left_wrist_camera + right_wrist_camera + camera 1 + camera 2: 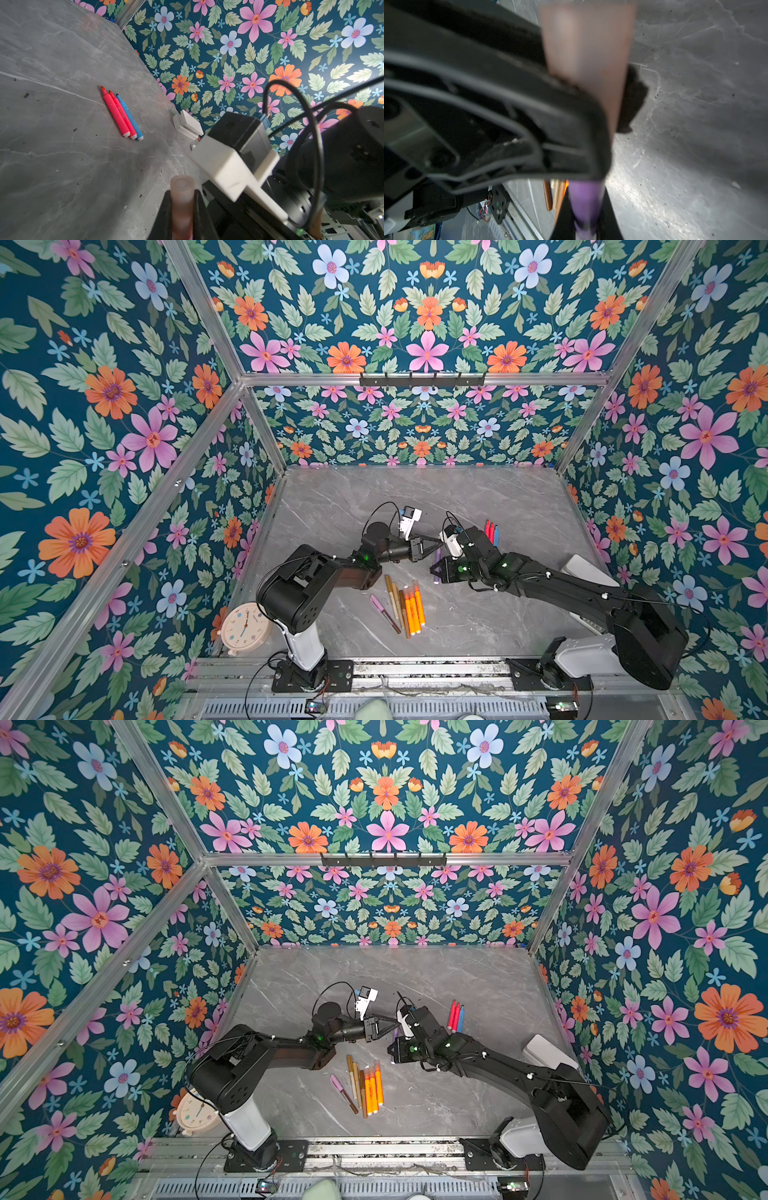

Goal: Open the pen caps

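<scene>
Where the 2 arms meet above the bench (498, 497), we see the left end effector (182, 209) pinching the pale pink pen cap (182, 187) and the right end effector (585, 209) pinching its purple barrel (584, 195).

Lab booth; aluminium frame (291, 379), floral walls (104, 414)

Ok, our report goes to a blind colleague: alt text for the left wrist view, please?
The left pincer is shut on a pale pink pen cap. Beyond it, two red pens and a blue pen lie side by side, uncapped, on the grey table.
</scene>
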Available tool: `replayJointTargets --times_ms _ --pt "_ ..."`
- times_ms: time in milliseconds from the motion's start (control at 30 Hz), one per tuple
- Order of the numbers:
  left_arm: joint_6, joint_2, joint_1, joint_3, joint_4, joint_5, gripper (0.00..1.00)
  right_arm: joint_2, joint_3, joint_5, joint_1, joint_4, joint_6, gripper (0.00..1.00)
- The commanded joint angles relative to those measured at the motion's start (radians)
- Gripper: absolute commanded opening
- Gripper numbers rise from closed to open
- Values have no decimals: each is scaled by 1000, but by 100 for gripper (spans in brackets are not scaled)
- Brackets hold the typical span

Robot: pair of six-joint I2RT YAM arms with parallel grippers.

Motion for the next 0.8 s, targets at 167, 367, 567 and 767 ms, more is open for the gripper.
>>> replayJointTargets --times_ms 167,367,567,767 --pt "40 -66 64 -50 -11 -80 0 35 -29 54 83 3 32 0" --pt "6 -94 168 -101 38 -72 0 56 -90 43 138 60 73 0" --pt "12 -121 202 -116 29 -74 0 48 -140 30 145 106 114 0" --pt "6 -113 203 -117 40 -80 0 42 -156 32 155 121 131 0"
